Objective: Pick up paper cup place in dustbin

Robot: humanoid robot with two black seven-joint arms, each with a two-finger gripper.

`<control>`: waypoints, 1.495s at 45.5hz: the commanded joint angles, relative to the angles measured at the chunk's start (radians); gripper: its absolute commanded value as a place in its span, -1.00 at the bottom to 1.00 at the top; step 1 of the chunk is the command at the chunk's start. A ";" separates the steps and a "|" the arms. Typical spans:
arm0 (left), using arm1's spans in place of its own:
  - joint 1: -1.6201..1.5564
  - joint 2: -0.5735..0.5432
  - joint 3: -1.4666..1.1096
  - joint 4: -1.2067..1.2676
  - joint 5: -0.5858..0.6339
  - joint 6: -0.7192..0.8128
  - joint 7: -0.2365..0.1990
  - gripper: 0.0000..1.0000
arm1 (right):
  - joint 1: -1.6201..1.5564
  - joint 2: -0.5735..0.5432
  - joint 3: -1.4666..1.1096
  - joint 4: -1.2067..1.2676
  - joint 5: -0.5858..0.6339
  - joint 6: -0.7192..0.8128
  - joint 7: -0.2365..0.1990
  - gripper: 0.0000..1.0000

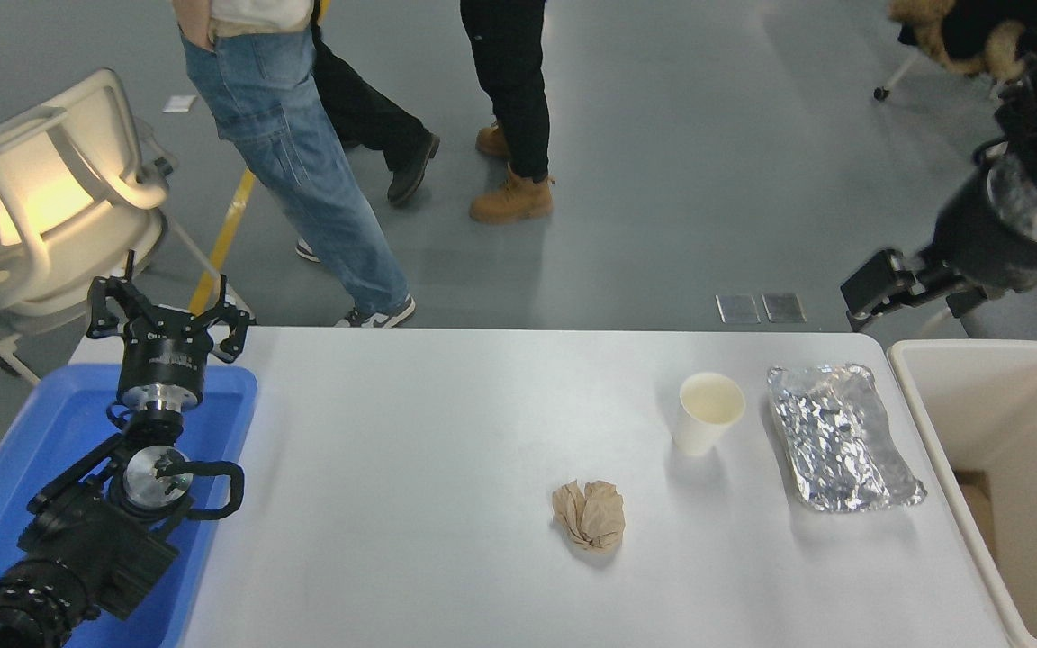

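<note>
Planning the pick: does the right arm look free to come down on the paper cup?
Probably yes. The right tool hangs above the table's far right corner, while the paper cup stands upright and open above. The foil tray lies close on its right, apart from it, so that side is tight.
</note>
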 commanded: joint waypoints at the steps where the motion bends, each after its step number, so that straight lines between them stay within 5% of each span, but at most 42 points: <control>1: 0.000 0.001 0.000 -0.001 0.000 0.000 0.000 0.98 | -0.161 0.063 0.126 -0.083 0.068 -0.099 -0.054 1.00; 19: 0.000 0.001 0.001 -0.001 0.000 0.000 0.000 0.98 | -0.353 0.298 0.163 -0.248 0.166 -0.248 -0.078 1.00; 36: 0.000 0.001 0.001 -0.001 0.000 0.000 0.000 0.98 | -0.437 0.307 0.193 -0.255 0.163 -0.290 -0.091 0.92; 59: 0.000 0.001 0.001 -0.001 0.000 0.000 0.000 0.98 | -0.532 0.332 0.223 -0.304 0.171 -0.342 -0.103 -0.29; 62: 0.000 0.000 0.001 -0.001 0.000 0.000 0.000 0.98 | -0.532 0.332 0.224 -0.307 0.172 -0.342 -0.108 -0.93; 63: 0.000 0.001 0.001 -0.001 0.000 0.000 0.002 0.98 | -0.534 0.332 0.226 -0.307 0.172 -0.342 -0.109 -1.00; 68: 0.000 0.001 0.001 -0.001 0.000 0.000 0.002 0.98 | -0.532 0.333 0.227 -0.307 0.174 -0.342 -0.111 -1.00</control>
